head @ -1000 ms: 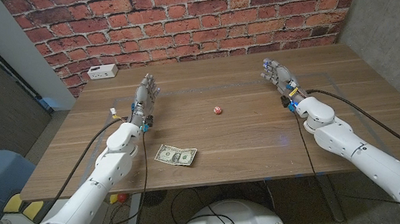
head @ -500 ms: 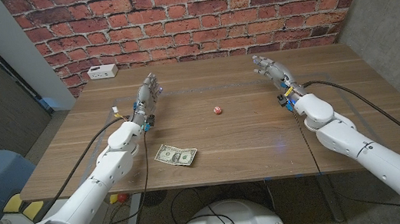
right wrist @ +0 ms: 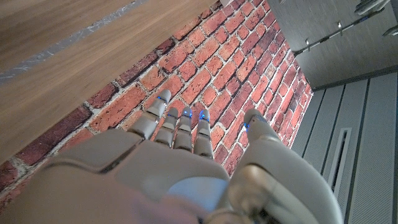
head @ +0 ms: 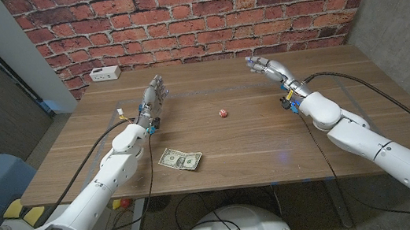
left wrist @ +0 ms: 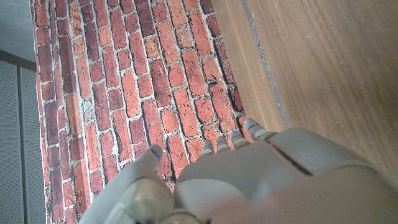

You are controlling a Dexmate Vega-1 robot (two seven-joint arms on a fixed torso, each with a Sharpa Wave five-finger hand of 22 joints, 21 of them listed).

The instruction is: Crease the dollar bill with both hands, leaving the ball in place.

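1. Left hand (head: 154,94): sits left of centre in the head view, over the far part of the table, fingers extended toward the brick wall. Holds nothing. In its own wrist picture the hand (left wrist: 236,180) shows from behind, fingertips side by side and reaching at the bricks.
2. Right hand (head: 266,67): upper right of centre in the head view, near the table's back edge, fingers stretched out and angled toward picture left. Nothing in it. Its wrist picture shows the hand (right wrist: 180,168) with fingers straight and slightly apart, thumb set off to one side.
3. Ball (head: 223,113): small, red, at the middle of the head view, on the bare wood between the two arms and well apart from both hands.
4. Dollar bill (head: 180,159): lying flat and slightly skewed, lower left of centre, near the table's front edge and just beside the left forearm.
5. Table (head: 255,136): wooden.
6. White box (head: 106,73): far left corner of the table, against the brick wall (head: 192,13).
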